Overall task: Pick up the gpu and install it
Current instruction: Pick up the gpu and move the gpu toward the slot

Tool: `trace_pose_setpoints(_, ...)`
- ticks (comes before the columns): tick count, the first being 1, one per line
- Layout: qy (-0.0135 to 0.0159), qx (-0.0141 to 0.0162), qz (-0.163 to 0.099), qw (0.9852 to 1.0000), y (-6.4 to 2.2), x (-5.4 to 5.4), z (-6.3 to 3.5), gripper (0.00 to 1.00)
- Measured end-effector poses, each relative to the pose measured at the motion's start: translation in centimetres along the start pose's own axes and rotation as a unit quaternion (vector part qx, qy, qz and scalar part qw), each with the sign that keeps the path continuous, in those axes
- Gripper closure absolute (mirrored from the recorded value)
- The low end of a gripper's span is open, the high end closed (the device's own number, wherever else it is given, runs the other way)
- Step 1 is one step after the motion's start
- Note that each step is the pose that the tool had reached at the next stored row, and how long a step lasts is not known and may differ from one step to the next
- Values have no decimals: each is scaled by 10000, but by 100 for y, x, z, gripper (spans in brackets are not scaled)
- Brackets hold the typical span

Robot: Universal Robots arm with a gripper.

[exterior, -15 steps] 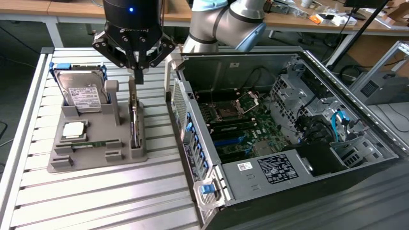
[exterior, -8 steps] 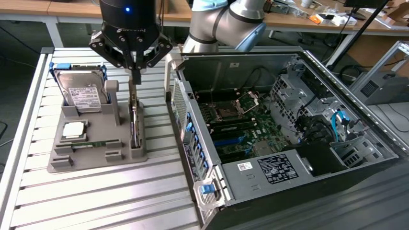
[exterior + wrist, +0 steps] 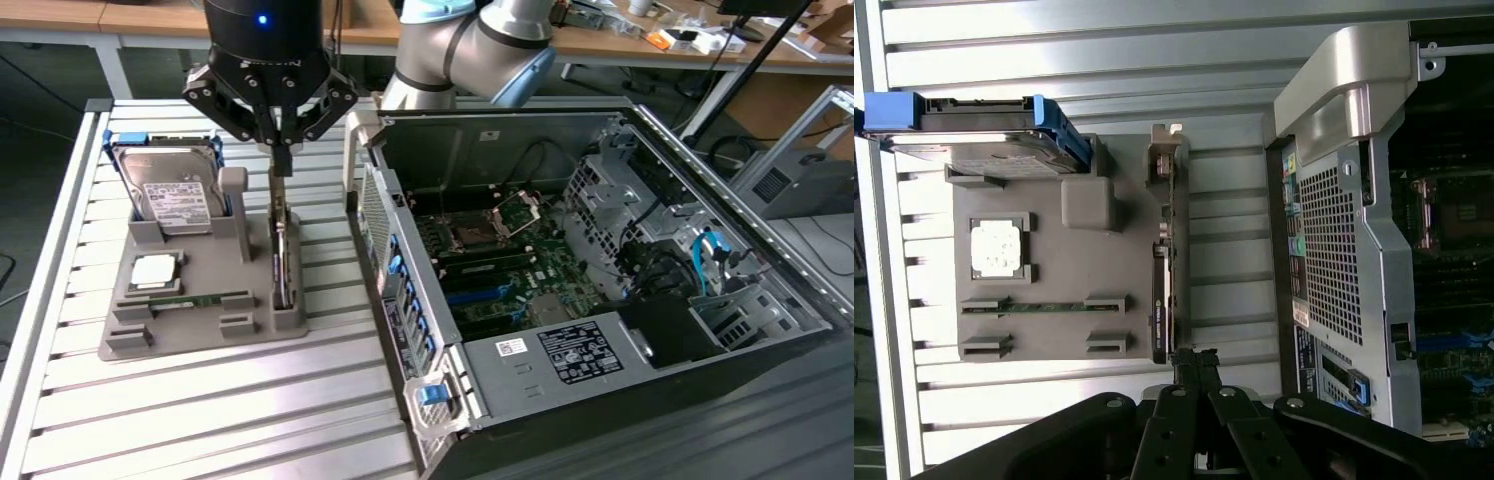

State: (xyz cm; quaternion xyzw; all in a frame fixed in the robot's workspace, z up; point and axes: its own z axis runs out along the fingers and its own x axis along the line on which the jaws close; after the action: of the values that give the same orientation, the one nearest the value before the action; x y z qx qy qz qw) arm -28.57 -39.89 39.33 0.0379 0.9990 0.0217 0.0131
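Note:
The gpu (image 3: 280,255) is a thin dark card standing on edge in a slot along one side of the grey holder (image 3: 200,335). My gripper (image 3: 280,160) hangs directly over the card's far end, fingers pressed together and shut, with nothing seen between them. In the wrist view the gpu (image 3: 1161,300) runs away from my gripper (image 3: 1194,358), whose tips sit just off the card's near end. The open computer case (image 3: 534,260) lies on its side at the exterior view's right, its motherboard (image 3: 487,270) exposed.
The holder also carries a silver hard drive (image 3: 174,195) in a blue frame, a square processor chip (image 3: 154,270) and a green memory stick (image 3: 200,299). The case's side wall (image 3: 1344,250) rises close beside the holder. Slatted table (image 3: 200,420) stretches in front.

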Motion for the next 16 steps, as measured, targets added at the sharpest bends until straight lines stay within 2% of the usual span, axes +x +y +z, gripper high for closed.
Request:
trace_pose_setpoints(8, 0, 0, 0, 10000, 0, 0, 0, 89)
trace_pose_setpoints(12, 0, 0, 0, 10000, 0, 0, 0, 64)
trace_pose_setpoints(14, 0, 0, 0, 10000, 0, 0, 0, 64)
trace_pose_setpoints(15, 0, 0, 0, 10000, 0, 0, 0, 53)
trace_pose_setpoints(16, 0, 0, 0, 10000, 0, 0, 0, 46)
